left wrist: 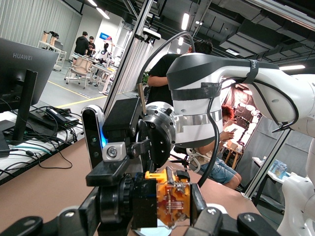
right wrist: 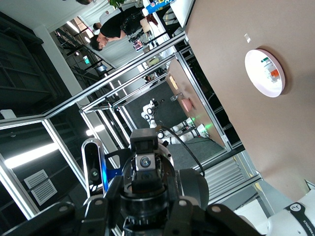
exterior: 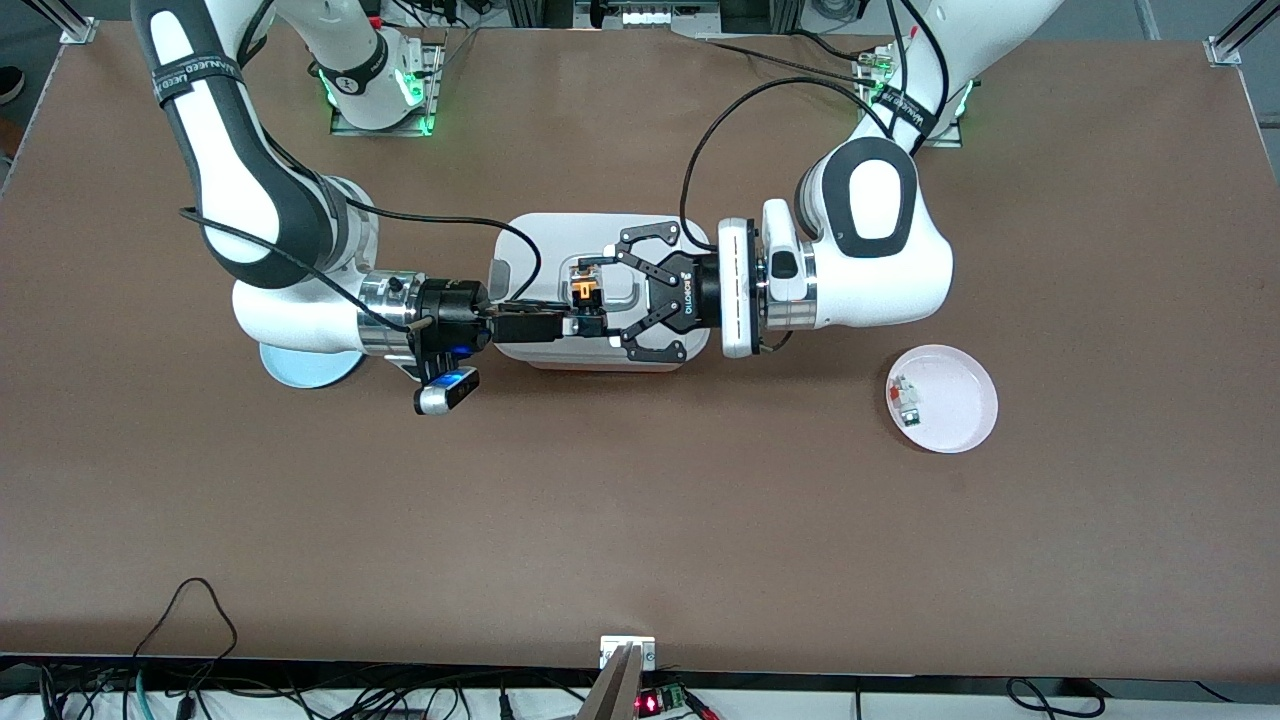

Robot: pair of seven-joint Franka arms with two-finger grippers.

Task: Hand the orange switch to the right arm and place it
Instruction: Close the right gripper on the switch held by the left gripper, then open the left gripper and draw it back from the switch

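Presently, placed by the white tray [exterior: 520, 245] at mid-table:

- Switch [exterior: 583, 291]: orange-capped, up in the air over the tray, caught between both grippers; in the left wrist view its orange body [left wrist: 170, 199] shows with fine metal pins.
- Left gripper [exterior: 592, 290]: black linkage fingers, reaching level over the tray from the left arm's end, fingertips pinching the switch.
- Right gripper [exterior: 590, 324]: black linkage fingers, reaching level over the tray from the right arm's end, pressed in on the switch's lower part; blue light on its wrist.
- Pink plate [exterior: 965, 420]: on the table toward the left arm's end, nearer the front camera than the tray, well apart from it; holds small white, red and green pieces [exterior: 906, 402].
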